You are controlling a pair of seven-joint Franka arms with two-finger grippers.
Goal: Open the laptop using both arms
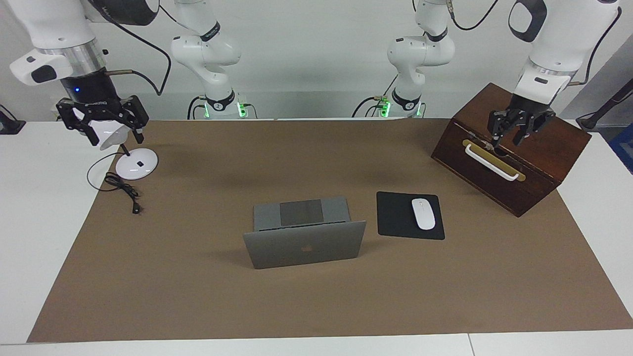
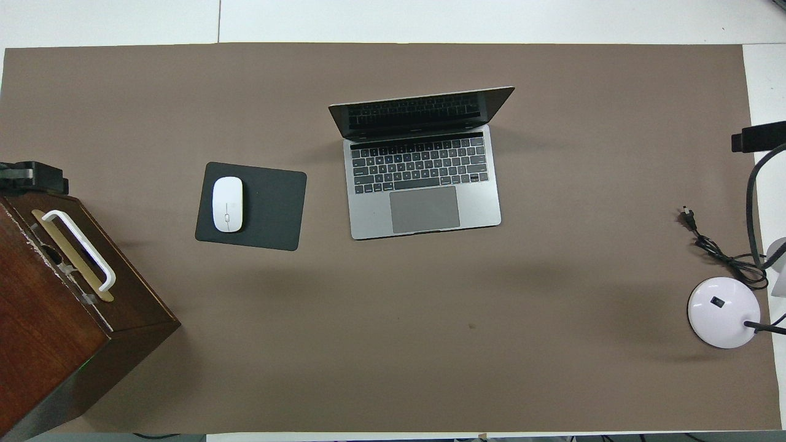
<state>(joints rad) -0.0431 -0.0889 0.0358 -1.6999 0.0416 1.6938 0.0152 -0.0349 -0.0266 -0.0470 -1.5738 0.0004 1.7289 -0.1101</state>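
Observation:
The silver-grey laptop (image 1: 305, 236) stands open in the middle of the brown mat, its lid (image 1: 304, 249) upright with the dark logo showing. The overhead view shows its keyboard deck (image 2: 424, 184) and dark screen (image 2: 417, 113). My left gripper (image 1: 507, 141) hangs open over the wooden box at the left arm's end, far from the laptop; its tip shows in the overhead view (image 2: 31, 177). My right gripper (image 1: 116, 133) hangs open over the white lamp at the right arm's end, also far from the laptop; part of it shows in the overhead view (image 2: 758, 136).
A black mouse pad (image 1: 395, 217) with a white mouse (image 1: 423, 213) lies beside the laptop toward the left arm's end. A dark wooden box (image 1: 549, 148) with a white handle (image 1: 492, 163) stands there too. A white lamp base (image 1: 137, 163) and black cable (image 1: 123, 190) lie under the right gripper.

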